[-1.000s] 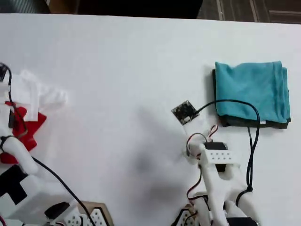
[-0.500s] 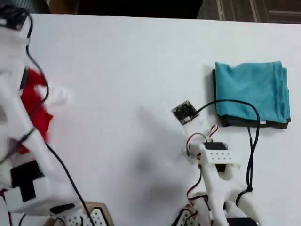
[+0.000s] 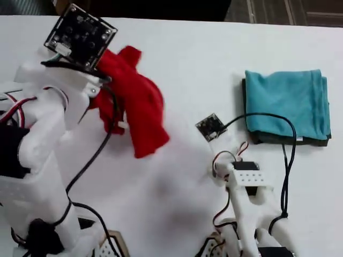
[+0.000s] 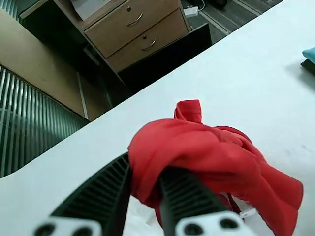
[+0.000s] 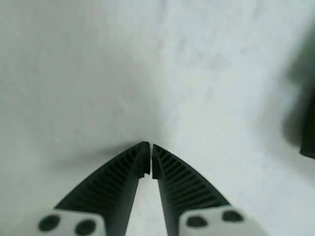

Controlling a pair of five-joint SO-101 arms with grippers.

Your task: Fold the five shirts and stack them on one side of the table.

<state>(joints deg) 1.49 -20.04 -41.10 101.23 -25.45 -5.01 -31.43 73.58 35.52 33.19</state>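
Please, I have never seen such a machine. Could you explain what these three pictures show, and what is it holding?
Two small white robot arms stand at a white table. One picture looks down from above; the other two come from a camera on each arm's wrist. The left pincer is shut on a crumpled red shirt. The right pincer is shut and empty, close to the table. A folded teal shirt lies on a dark folded garment.

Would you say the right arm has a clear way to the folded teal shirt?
Probably yes: its shut hand is close beside the folded teal shirt, with only bare white table between them.
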